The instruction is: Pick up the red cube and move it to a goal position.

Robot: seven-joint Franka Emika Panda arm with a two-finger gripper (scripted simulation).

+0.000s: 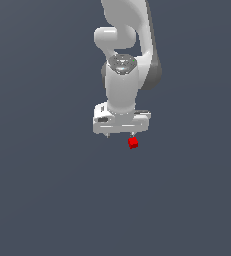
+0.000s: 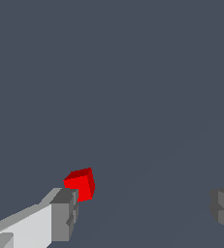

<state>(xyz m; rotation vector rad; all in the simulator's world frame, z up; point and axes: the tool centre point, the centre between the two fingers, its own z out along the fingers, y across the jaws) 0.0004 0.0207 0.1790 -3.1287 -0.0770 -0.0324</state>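
Well, the white arm [image 1: 129, 45] hangs down from the top of the exterior view with its end effector [image 1: 120, 135] pointing at the flat grey-blue floor [image 1: 47, 200]. The end effector is spread wide and has hold of nothing: in the wrist view its two grey fingertips [image 2: 64, 213] stand far apart, one at each side of the picture, with bare ground between them. The red cube [image 1: 133, 143] sits just beside one of those fingers rather than in the middle of the gap; in the wrist view the red cube [image 2: 81, 184] shows right at the tip of the nearer finger, partly overlapped by it, though whether they actually touch I cannot tell. In the exterior view the cube lies just under the end effector's edge, toward the exterior view's right. Whether it rests on the ground is hard to judge.
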